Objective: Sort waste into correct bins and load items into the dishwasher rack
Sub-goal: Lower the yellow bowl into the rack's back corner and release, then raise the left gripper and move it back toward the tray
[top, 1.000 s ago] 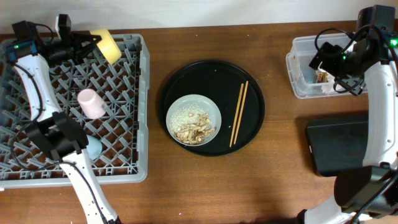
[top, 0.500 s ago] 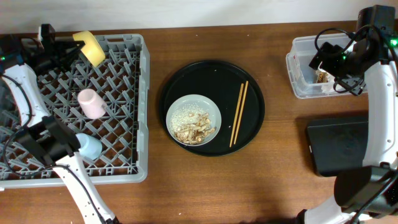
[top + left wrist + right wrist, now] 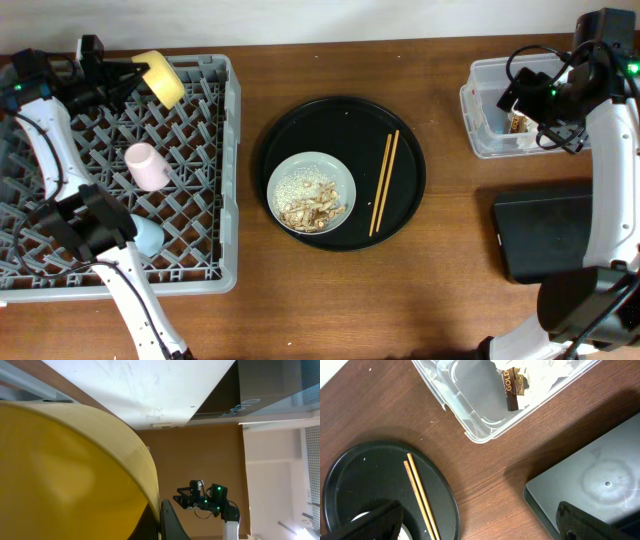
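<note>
My left gripper (image 3: 135,76) is shut on the rim of the small yellow bowl (image 3: 161,78) and holds it tilted over the back right of the grey dishwasher rack (image 3: 215,200). The lower left of the left wrist view is filled by the bowl (image 3: 65,470), with one dark finger (image 3: 172,522) against its wall. A pink cup (image 3: 145,165) and a light blue cup (image 3: 148,235) lie in the rack. The grey-green dish (image 3: 311,192) holds rice and brown scraps, beside the chopsticks (image 3: 384,183) (image 3: 420,495). My right gripper (image 3: 530,100) (image 3: 480,525) hangs open and empty, high above the table near the clear tub (image 3: 490,120).
The dish and chopsticks rest on a large round black tray (image 3: 340,115) at the table's middle. The clear tub (image 3: 470,415) holds a brown wrapper (image 3: 512,387) and white napkin (image 3: 550,372). A shallow black rectangular tray (image 3: 545,235) (image 3: 590,480) lies at the right, in front of the tub.
The left arm swung the yellow bowl left over the rack's back edge, then a little back to the right. The right arm has stayed still.
</note>
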Tool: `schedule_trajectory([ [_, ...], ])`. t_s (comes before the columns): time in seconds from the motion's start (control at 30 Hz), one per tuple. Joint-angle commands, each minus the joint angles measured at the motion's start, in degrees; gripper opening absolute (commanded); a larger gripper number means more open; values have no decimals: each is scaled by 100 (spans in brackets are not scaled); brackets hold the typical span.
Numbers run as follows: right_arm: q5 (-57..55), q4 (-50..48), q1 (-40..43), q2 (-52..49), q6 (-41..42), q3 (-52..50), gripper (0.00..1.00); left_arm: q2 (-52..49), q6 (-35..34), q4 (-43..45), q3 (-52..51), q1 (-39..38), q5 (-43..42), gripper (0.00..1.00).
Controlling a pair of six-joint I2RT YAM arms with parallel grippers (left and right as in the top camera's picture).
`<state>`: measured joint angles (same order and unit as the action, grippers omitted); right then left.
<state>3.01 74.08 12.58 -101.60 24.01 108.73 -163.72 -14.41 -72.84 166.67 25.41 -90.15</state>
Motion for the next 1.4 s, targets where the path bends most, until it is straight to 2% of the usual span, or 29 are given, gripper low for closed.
schedule_trajectory([
  [0.0, -28, 2, 20, 7, 48, 17, 98, -221, -55, -24, 85, -46, -2, 0],
  [0.1, -28, 2, 20, 7, 48, 17, 98, -221, -57, -66, 83, 83, 531, 0],
  [0.17, -28, 2, 20, 7, 48, 17, 98, -221, -55, -719, 83, 291, 1700, 0],
  [0.2, -28, 2, 20, 7, 48, 17, 99, -221, -55, -857, 85, 378, 1965, 8],
  [0.23, -28, 2, 20, 7, 48, 17, 99, -219, -55, -896, 85, 455, 1985, 37],
  [0.3, -28, 2, 20, 7, 48, 17, 98, -201, -28, -1106, 195, 608, 1945, 87],
  [0.33, -28, 2, 20, 7, 48, 17, 98, -201, -7, -1248, 332, 671, 1947, 99],
  [0.4, -28, 2, 20, 7, 48, 17, 98, -197, 96, -1582, 778, 743, 1985, 99],
  [0.47, -28, 2, 20, 7, 48, 17, 98, -131, 125, -1932, 1335, 734, 2396, 99],
  [0.53, -28, 2, 20, 7, 48, 17, 98, 404, 321, -2107, 1322, 695, 3375, 89],
  [0.57, -28, 2, 20, 7, 48, 17, 98, 704, 564, -2114, 1322, 597, 4218, 53],
  [0.6, -28, 2, 20, 7, 48, 17, 98, 839, 597, -2114, 1322, 492, 4900, 38],
  [0.63, -28, 2, 20, 7, 48, 17, 98, 944, 592, -2105, 1322, 284, 5611, 12],
  [0.67, -28, 2, 20, 7, 48, 17, 98, 946, 595, -2079, 1322, 140, 5783, 1],
  [0.77, -28, 2, 20, 7, 48, 17, 99, 879, 940, -1624, 1283, -468, 5923, 0],
  [0.9, -28, 2, 20, 7, 48, 17, 98, 835, 938, -1270, 1237, -1316, 7628, 0],
  [0.97, -28, 2, 20, 7, 48, 17, 98, 682, 931, -1220, 1145, -1519, 8043, 0],
  [1.07, -28, 2, 20, 7, 48, 17, 98, 546, 337, -1366, 1143, -1460, 9141, 0],
  [1.2, -28, 2, 20, 7, 48, 17, 98, 527, 308, -1668, 1143, -1054, 9335, 0],
  [1.27, -28, 2, 20, 7, 48, 17, 98, 549, -295, -1950, 1156, -741, 9698, 0],
  [1.37, -28, 2, 20, 7, 48, 17, 98, 605, -363, -2144, 1161, -426, 9680, 0],
])
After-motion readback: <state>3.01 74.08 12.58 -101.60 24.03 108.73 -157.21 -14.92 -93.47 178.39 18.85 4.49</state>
